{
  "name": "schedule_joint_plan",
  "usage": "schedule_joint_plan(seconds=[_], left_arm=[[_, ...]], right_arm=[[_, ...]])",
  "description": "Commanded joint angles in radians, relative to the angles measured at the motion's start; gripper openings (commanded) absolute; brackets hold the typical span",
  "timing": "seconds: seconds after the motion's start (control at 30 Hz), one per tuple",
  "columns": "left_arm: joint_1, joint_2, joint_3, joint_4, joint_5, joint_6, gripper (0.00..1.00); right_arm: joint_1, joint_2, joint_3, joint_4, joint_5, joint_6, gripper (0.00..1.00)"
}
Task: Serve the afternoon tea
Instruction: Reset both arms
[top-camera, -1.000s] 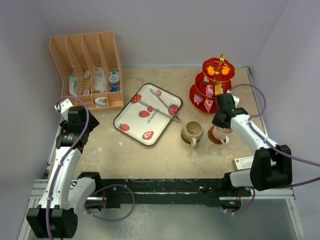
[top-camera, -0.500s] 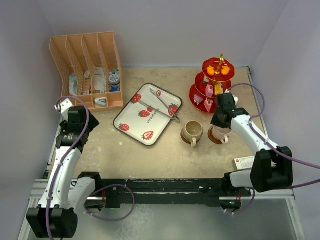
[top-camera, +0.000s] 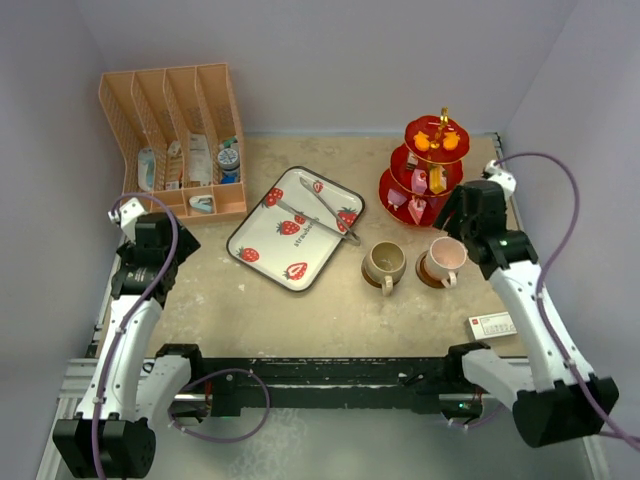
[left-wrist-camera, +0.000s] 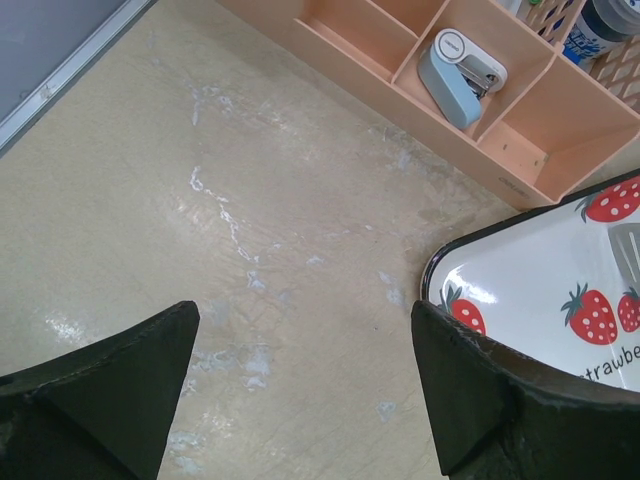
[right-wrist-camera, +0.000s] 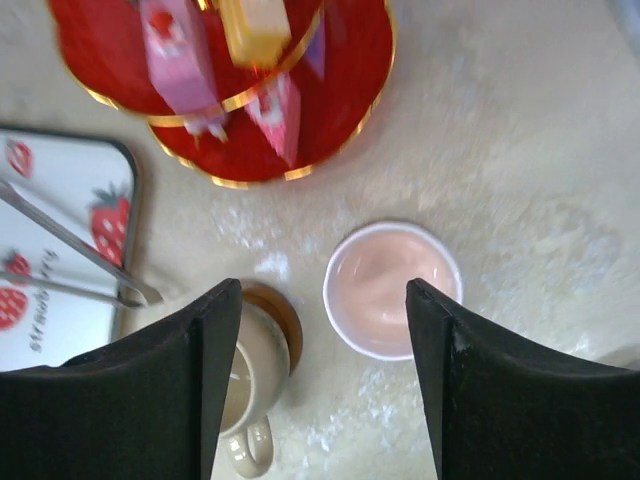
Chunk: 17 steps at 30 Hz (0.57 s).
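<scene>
We find the surface (top-camera: 330, 300) carrying all the task's things across most of the top view. The red three-tier stand (top-camera: 425, 170) sits at the upper right, with small cakes (top-camera: 437, 142) on its tiers. Just below it the tan mug (top-camera: 384, 263) and, to its right, the pink mug (top-camera: 445, 258) stand upright, apart from each other. A brown saucer (right-wrist-camera: 287, 325) shows under the tan one.

The right end effector (right-wrist-camera: 322, 290) hangs above this group, fingers spread and pinching nothing. In its wrist view the pink mug lies straight below the gap, nearer the right finger. The tan mug sits at the lower left, partly hidden by the left finger.

The left end effector (left-wrist-camera: 305, 320), likewise spread and empty, hovers at the left of the top view beside the strawberry tray (left-wrist-camera: 432, 280), well apart from both mugs.

We judge the right arm the nearer for any move on mugs or stand.
</scene>
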Motion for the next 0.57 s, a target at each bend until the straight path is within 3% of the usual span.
schedule_joint_plan(seconds=[0.0, 0.17, 0.33, 0.53], left_arm=[[-0.002, -0.036, 0.030, 0.014, -0.032, 0.010, 0.85], [-0.002, -0.041, 0.079, -0.007, -0.137, -0.025, 0.86], [-0.002, -0.014, 0.248, -0.084, -0.178, -0.017, 0.86], [-0.002, -0.030, 0.362, -0.093, -0.211, 0.049, 0.87]], right_arm=[[0.000, -0.096, 0.123, 0.063, 0.167, -0.092, 0.71], [0.001, -0.192, 0.184, 0.247, 0.043, -0.233, 0.77], [0.001, -0.355, 0.146, 0.428, -0.135, -0.278, 0.98], [0.001, -0.421, 0.111, 0.434, -0.204, -0.278, 0.99]])
